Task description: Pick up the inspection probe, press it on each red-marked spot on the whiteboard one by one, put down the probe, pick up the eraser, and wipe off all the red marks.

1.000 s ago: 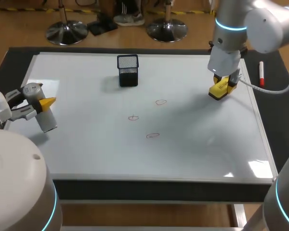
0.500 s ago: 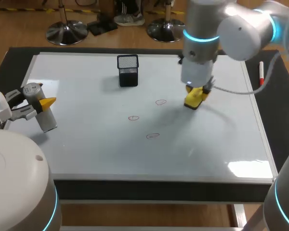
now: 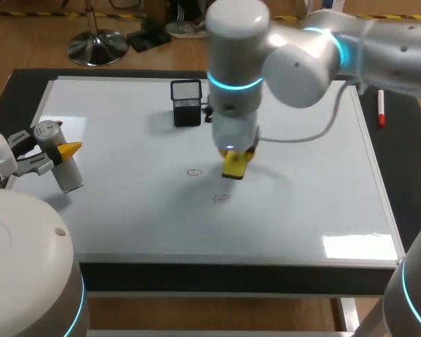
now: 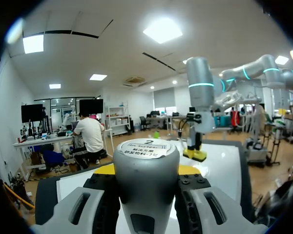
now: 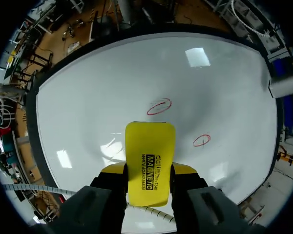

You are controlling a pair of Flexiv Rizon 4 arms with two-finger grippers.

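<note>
Eraser travel is the change. Head view: the right gripper (image 3: 233, 156), clamped on the yellow block eraser (image 3: 234, 168), has swept from the far right of the white whiteboard (image 3: 302, 210) to its middle, covering the far red mark's spot. The middle red mark (image 3: 194, 171) and near red mark (image 3: 223, 198) remain, and wiping has not yet begun. Left wrist view: the left gripper (image 4: 146, 204) clasps the grey cylindrical inspection probe (image 4: 145, 163), not set down. Right wrist view: one mark lies ahead of the eraser, the other to its right.
</note>
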